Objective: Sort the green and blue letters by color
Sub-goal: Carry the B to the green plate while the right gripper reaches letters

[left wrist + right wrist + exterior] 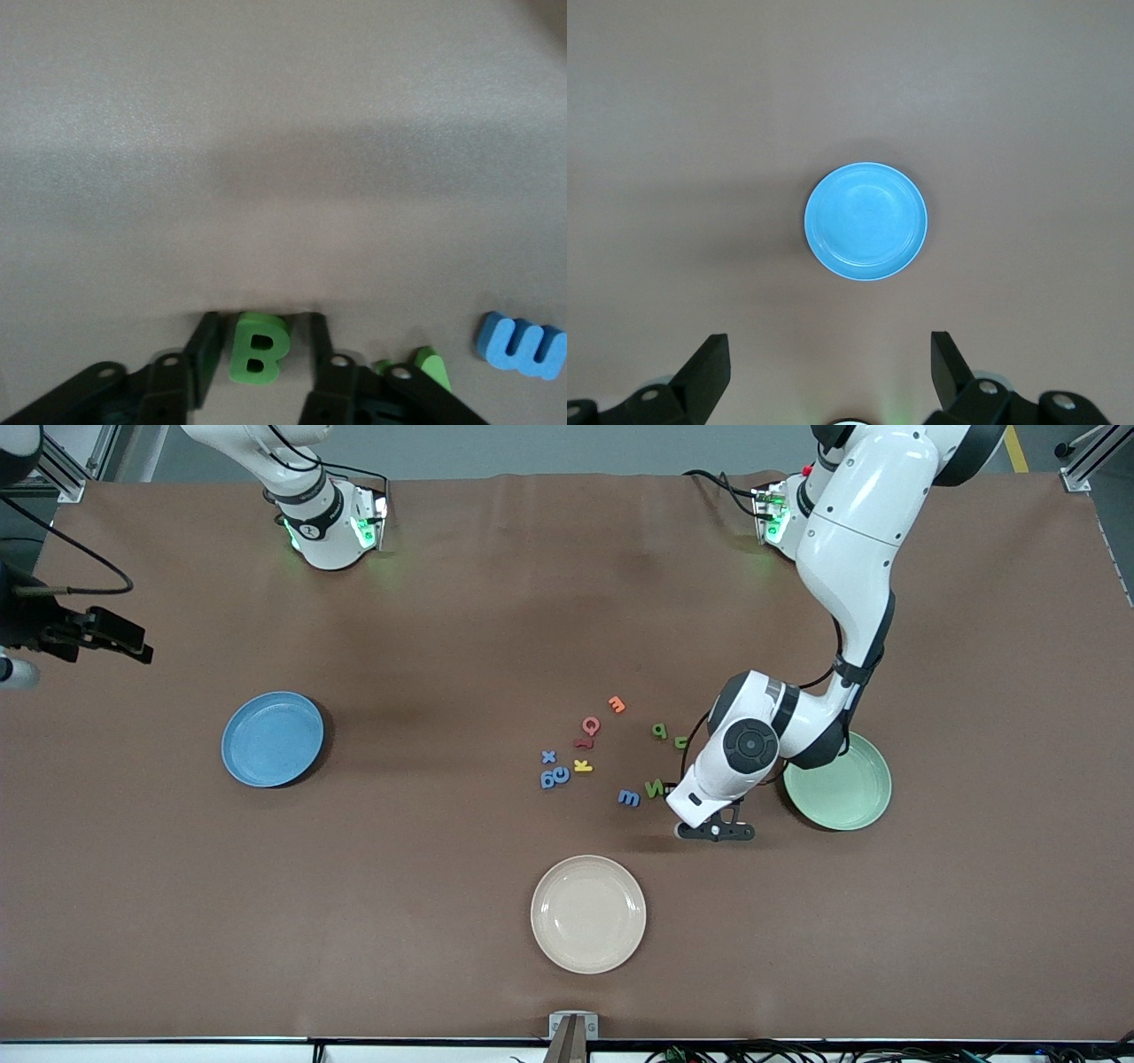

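Observation:
My left gripper (716, 832) is down at the table beside the green plate (873, 802), open, with its fingers on either side of a green letter B (259, 347) that lies flat, a gap on each side. The front view hides the B. Green letters N (654, 787), p (659, 731) and u (680, 741) lie close by; part of the N (431, 367) shows in the left wrist view. Blue letters lie at x (548, 756), a touching pair (555, 778) and an E (629, 798), which also shows in the left wrist view (523, 345). My right gripper (133, 642) is moving, open, high above the blue plate (866, 221).
The blue plate (272, 739) sits toward the right arm's end. A beige plate (588, 913) sits nearer the front camera. An orange letter (617, 704), a red Q (591, 725), a dark red letter (583, 743) and a yellow K (582, 765) lie among the letters.

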You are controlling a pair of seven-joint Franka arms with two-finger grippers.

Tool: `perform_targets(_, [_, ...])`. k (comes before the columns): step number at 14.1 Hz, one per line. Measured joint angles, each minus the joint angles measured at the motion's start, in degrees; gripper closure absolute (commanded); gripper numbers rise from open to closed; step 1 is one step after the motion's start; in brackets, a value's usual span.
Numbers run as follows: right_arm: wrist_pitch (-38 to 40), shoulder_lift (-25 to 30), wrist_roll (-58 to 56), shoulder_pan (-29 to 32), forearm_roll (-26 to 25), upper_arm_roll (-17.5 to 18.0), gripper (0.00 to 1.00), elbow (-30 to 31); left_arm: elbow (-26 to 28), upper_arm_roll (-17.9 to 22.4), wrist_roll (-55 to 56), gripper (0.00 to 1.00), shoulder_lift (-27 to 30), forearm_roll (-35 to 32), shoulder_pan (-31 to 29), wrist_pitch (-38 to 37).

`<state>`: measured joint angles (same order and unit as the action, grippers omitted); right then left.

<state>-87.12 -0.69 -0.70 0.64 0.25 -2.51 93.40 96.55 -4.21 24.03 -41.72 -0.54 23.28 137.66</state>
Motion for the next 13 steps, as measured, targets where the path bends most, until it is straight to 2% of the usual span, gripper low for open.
perform_targets(4, [-1.07, -6.39, 0.21, -0.35, 0.01, -0.06, 0.00, -0.21, 0.02, 0.08, 0.00, 0.82, 0.11, -0.13, 0.02, 0.00])
perform_targets(9, [-3.29, -7.24, 12.57, -6.26, 2.99, 0.59, 0.00, 0.44, -0.08, 0.19, -0.15, 0.83, 1.75, -0.13, -0.87, -1.64])
perform_targets(11, [-7.79, -7.44, 19.18, -10.81, 3.84, 0.74, 0.00, 2.91, 0.19, 0.19, -2.38, 0.83, 5.24, -0.13, -2.75, -6.16])
perform_targets(13, [-14.09, -8.16, 26.20, -16.63, 4.84, 0.92, 0.00, 6.50, 2.87, 0.13, -6.31, 0.83, 9.97, -0.13, -5.24, -8.56])
